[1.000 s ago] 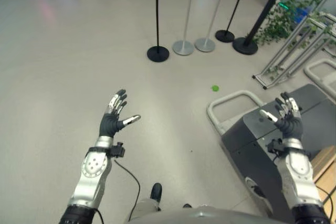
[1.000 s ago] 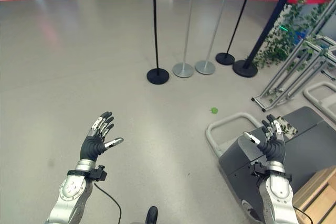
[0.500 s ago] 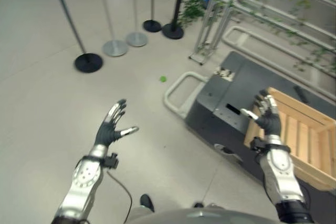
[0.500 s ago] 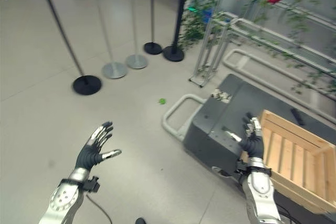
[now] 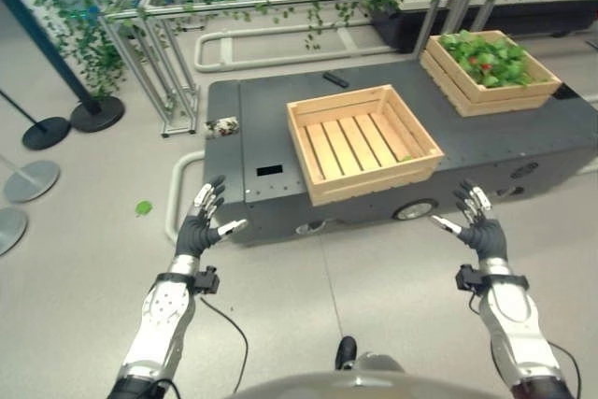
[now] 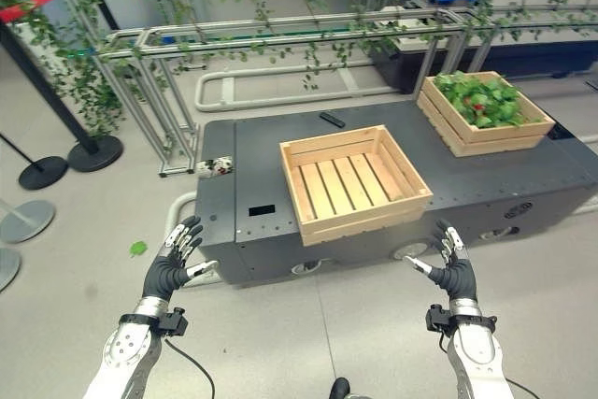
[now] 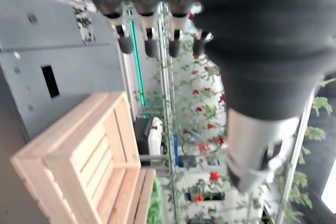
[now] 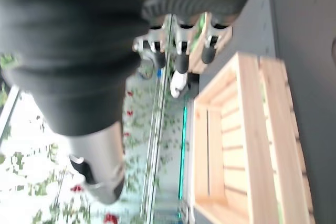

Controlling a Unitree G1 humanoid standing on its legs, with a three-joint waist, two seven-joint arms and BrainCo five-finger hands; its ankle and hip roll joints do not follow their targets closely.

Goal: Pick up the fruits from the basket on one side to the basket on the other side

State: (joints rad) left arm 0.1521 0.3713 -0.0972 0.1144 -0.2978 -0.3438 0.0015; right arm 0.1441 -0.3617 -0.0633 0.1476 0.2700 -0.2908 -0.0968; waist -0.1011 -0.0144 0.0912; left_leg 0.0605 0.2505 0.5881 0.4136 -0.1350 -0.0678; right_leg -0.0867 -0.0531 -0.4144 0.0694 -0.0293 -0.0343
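Standing on a dark grey bench (image 5: 523, 142), an empty slatted wooden crate (image 5: 363, 141) sits nearer the robot; a second crate (image 5: 487, 72) holding leafy greens and red fruits (image 5: 474, 59) sits well apart at the far right. Left hand (image 5: 200, 228) and right hand (image 5: 480, 226) hover before the bench, fingers spread wide, holding nothing. Stanchion bases (image 5: 45, 133) and a vine-clad metal frame (image 5: 149, 44) stand to the left.

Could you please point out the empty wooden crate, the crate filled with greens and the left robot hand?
empty wooden crate (image 5: 363, 142), left eye view, slatted floor.
crate filled with greens (image 5: 486, 57), left eye view, leafy contents.
left robot hand (image 5: 199, 228), left eye view, palm.
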